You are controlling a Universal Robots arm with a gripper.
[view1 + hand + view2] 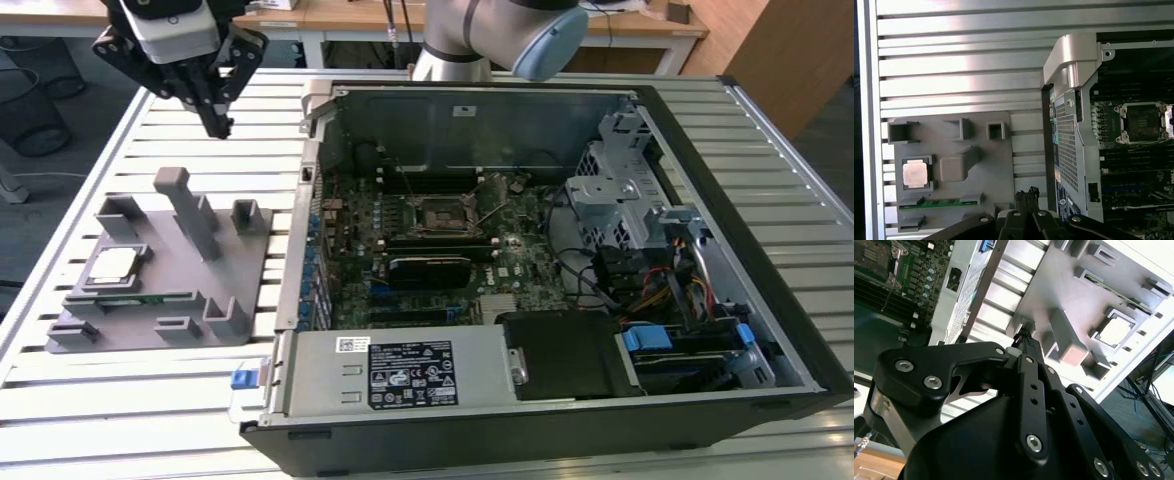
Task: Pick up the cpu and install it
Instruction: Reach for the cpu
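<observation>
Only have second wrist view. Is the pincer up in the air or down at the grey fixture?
Observer: Up in the air. In the exterior view the pincer hangs clear of the fixture, shut, holding nothing.
Operator: Socket free?
Observer: Yes. The first wrist view shows the whole socket, dark, no silver lid in it.
Operator: Anything else on the fixture?
Observer: In the first wrist view a green strip lies in the slot beside the cpu.
</observation>
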